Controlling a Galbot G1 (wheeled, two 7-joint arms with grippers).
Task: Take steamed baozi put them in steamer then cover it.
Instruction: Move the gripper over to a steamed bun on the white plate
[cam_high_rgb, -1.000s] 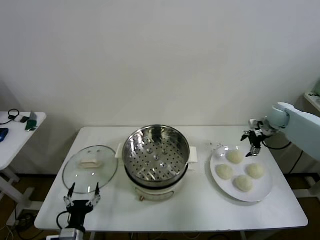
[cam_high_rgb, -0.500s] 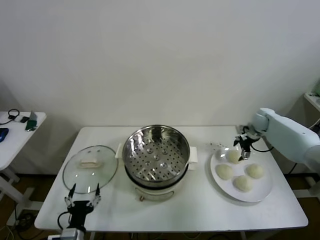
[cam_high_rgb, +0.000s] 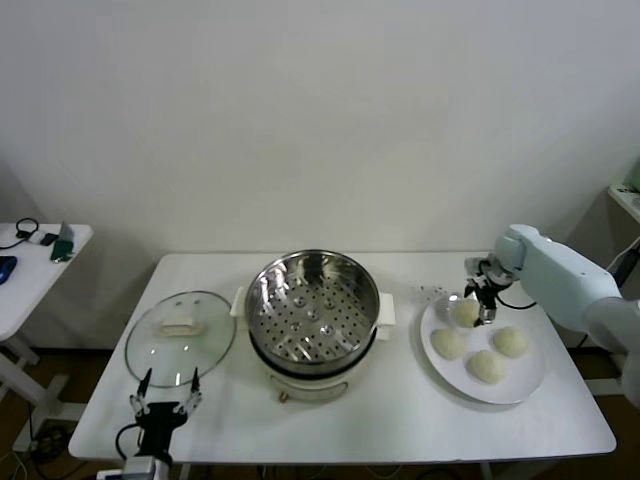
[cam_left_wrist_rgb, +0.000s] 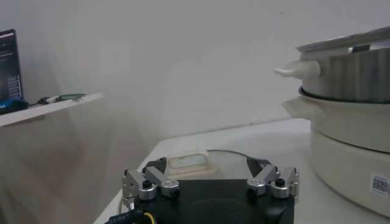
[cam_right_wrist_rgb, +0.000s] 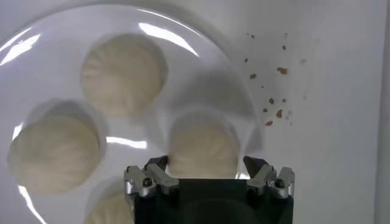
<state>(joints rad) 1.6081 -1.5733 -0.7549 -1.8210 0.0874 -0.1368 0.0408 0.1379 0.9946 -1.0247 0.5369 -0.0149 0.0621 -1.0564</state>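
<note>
Several pale round baozi lie on a white plate at the table's right. My right gripper hangs low over the farthest baozi. In the right wrist view this gripper is open, a fingertip on each side of that baozi, not pressed against it. The steel steamer stands mid-table on its white base, with its perforated tray bare. Its glass lid lies flat to the left. My left gripper waits open near the front left edge, just short of the lid.
Crumbs dot the table beside the plate. A small side table with cables stands off to the left. The steamer's side rises close to the left gripper. A wall closes off the back.
My right gripper has moved left from beyond the plate's far right rim and come down over the farthest baozi. The left arm has stayed still.
</note>
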